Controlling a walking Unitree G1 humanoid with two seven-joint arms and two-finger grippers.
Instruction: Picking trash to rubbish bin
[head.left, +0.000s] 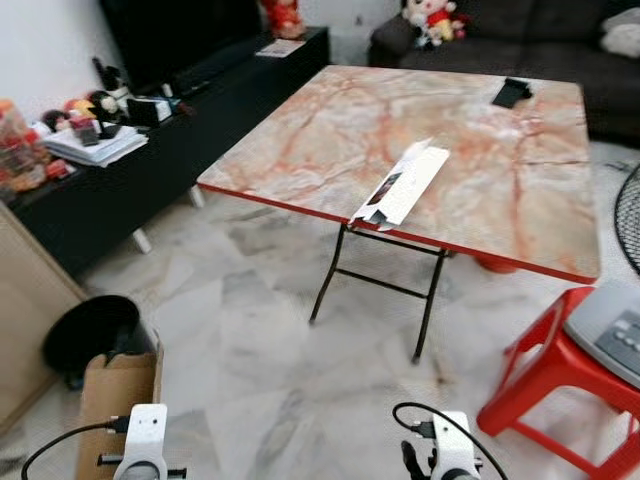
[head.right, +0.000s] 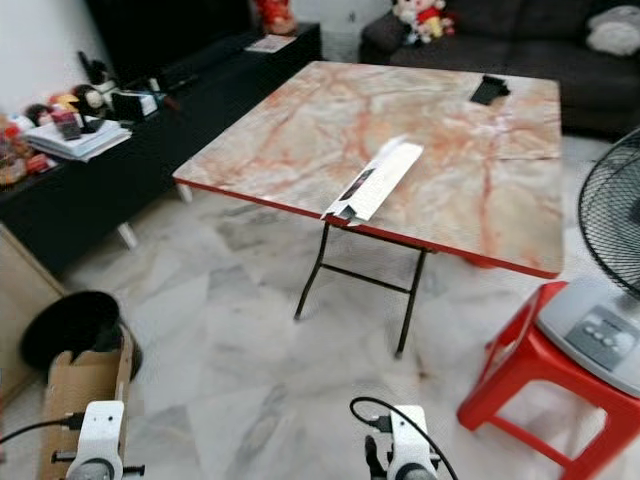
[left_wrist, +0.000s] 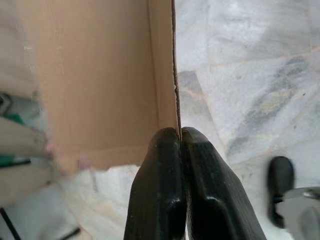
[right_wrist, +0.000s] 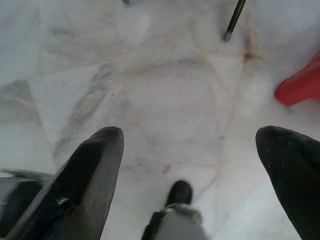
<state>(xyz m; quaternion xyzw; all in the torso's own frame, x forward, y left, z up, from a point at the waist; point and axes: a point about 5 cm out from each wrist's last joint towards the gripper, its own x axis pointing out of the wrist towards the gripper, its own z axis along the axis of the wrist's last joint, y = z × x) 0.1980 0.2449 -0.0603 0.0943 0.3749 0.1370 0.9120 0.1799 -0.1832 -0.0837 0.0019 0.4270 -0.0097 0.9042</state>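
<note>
The left gripper (left_wrist: 180, 145) hangs low at the robot's left side, its two black fingers closed on the thin wall of an open cardboard box (head.left: 115, 395). The box hangs from this gripper above the marble floor (head.left: 250, 330), and a round black rubbish bin (head.left: 90, 335) sits just beyond the box, ahead and to the left of the gripper.

The right gripper (right_wrist: 192, 145) hangs on the other side with its fingers spread wide apart and nothing between them, pointing down at bare floor tiles. A black counter leg (right_wrist: 234, 20) meets the floor ahead of it, and the corner of a red plastic stool (head.left: 560, 375) lies ahead and to its right, carrying a grey fan base (head.left: 612, 330).

The trash, a flattened white carton (head.left: 402, 185) with a dark printed panel, lies well ahead of both grippers on the marble-patterned folding counter (head.left: 470, 130), one end poking over the near red edge. A small black object (head.left: 512, 92) rests near the counter's far edge. Far ahead of the left gripper runs a low black TV cabinet (head.left: 150, 160) holding stacked papers (head.left: 95, 145) and small figurines. A dark sofa (head.left: 520, 45) with a stuffed toy (head.left: 432, 20) stands beyond the counter.
</note>
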